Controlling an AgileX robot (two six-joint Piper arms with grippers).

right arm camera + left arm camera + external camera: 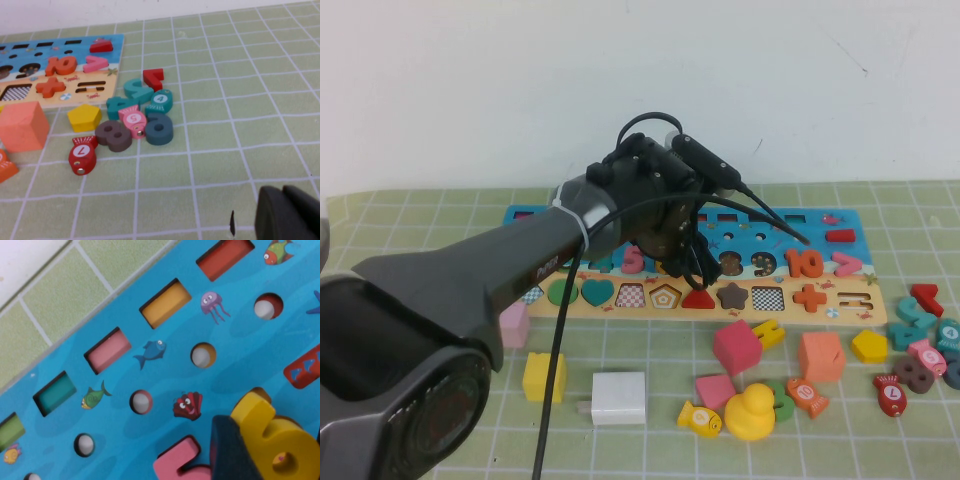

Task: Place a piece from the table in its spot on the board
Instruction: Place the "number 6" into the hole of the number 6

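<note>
The long board (775,222), blue above and tan below, lies across the far part of the green gridded table (650,350). My left gripper (688,262) hangs over the board's numeral row. In the left wrist view it (274,447) is shut on the yellow numeral "6" (282,432), with one dark finger (232,452) pressed against the numeral's side. The 6 sits tilted over a brown recess in the blue board (235,340), next to the pink "5" (180,465). My right gripper (287,215) is shut and empty, high over bare mat, out of the high view.
In front of the board lie a pink cube (736,346), an orange cube (821,356), a yellow cube (543,377), a white block (619,397), a yellow duck (752,412) and fish pieces. Loose numerals (142,112) are heaped at the board's right end.
</note>
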